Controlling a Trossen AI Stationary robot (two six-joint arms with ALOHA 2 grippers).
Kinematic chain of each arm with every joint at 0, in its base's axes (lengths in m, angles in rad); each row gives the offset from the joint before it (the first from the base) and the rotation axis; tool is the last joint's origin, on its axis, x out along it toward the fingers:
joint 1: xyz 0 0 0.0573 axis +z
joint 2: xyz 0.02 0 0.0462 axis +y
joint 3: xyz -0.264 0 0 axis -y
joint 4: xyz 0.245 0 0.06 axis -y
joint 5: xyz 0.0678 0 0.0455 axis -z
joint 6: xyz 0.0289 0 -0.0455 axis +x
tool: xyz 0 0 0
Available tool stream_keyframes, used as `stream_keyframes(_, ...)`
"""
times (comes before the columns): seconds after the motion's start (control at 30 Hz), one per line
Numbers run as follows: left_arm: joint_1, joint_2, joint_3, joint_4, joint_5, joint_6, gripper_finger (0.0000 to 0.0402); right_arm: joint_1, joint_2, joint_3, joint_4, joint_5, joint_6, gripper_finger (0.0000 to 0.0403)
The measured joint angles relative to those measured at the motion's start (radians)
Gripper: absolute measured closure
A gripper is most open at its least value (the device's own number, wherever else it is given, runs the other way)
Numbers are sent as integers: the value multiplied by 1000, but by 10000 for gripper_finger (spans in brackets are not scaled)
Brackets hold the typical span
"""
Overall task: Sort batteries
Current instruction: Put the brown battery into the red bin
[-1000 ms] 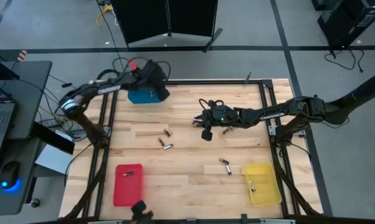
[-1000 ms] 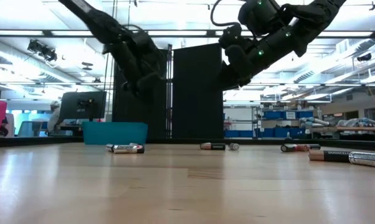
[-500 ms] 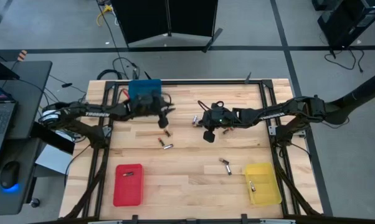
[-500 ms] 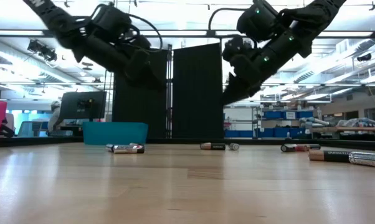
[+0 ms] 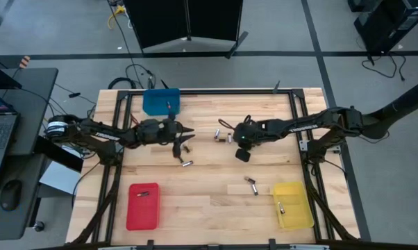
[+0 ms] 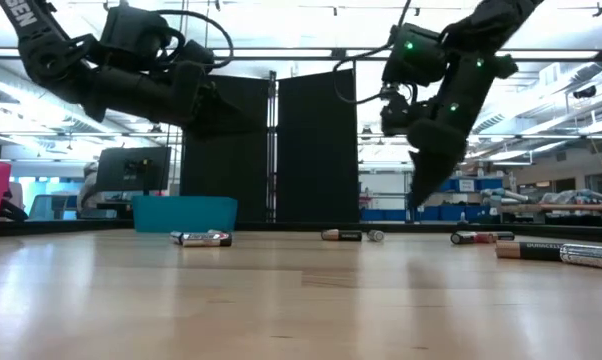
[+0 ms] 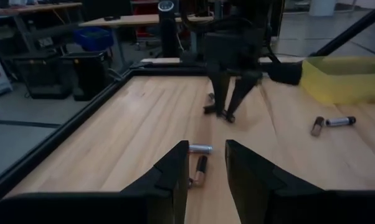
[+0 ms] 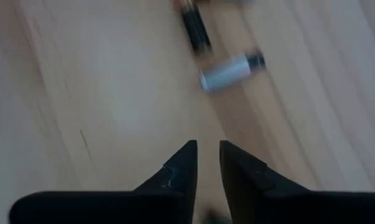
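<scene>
Table (image 5: 209, 201): pale wood, black frame.

Left arm: earlier raised over the blue tray at the far left; now stretched high across the table toward centre. Left gripper (image 5: 183, 137) above two batteries (image 5: 185, 148) left of centre; jaws apart, nothing between them, a gap visible in the wrist view with a battery (image 7: 200, 169) lying past the tips.

Right arm: reaching in from the right as before, wrist shifted slightly right and nearer. Right gripper (image 5: 235, 137) just beside the far-centre batteries (image 5: 220, 135); jaws narrowly apart, empty; silver cell (image 8: 231, 71) and dark cell (image 8: 195, 28) on the wood ahead of the tips.

Blue tray (image 5: 160, 101): far left corner; contents not discernible.

Yellow tray (image 5: 292, 205): near right; one battery (image 5: 280, 205) inside.

Red tray (image 5: 143, 206): near left; one battery (image 5: 144, 194) inside.

Loose batteries: some left of centre; pair (image 5: 252, 185) just left of the yellow tray. All unmoved since the earlier frames.
</scene>
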Motion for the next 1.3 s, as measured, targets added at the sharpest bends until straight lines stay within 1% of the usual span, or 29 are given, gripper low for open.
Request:
stream_keyframes(0.1,-7,0,0,-3,0,1,291,0,0,55,-182,0,-40,299)
stream_keyframes(0.23,-8,1,0,-4,0,32,291,-7,0,85,-413,42,-184,273)
stream_keyframes(0.4,-8,1,0,-4,0,57,291,-55,0,66,-563,56,-293,250)
stream_keyframes(0.6,-8,1,0,-6,-1,57,291,-107,0,36,-537,56,-431,233)
stream_keyframes(0.73,-8,1,1,-8,0,57,291,-142,0,36,-504,56,-484,228)
stream_keyframes(0.8,-8,1,1,-10,0,56,291,-160,0,36,-487,53,-504,228)
stream_keyframes(0.93,-8,1,1,-10,-1,56,291,-187,0,36,-463,-1,-529,230)
stream_keyframes(1.07,-8,1,1,-13,0,56,291,-211,0,30,-451,-15,-554,230)
stream_keyframes(1.3,-8,2,1,-24,0,53,291,-229,0,-47,-388,-33,-569,231)
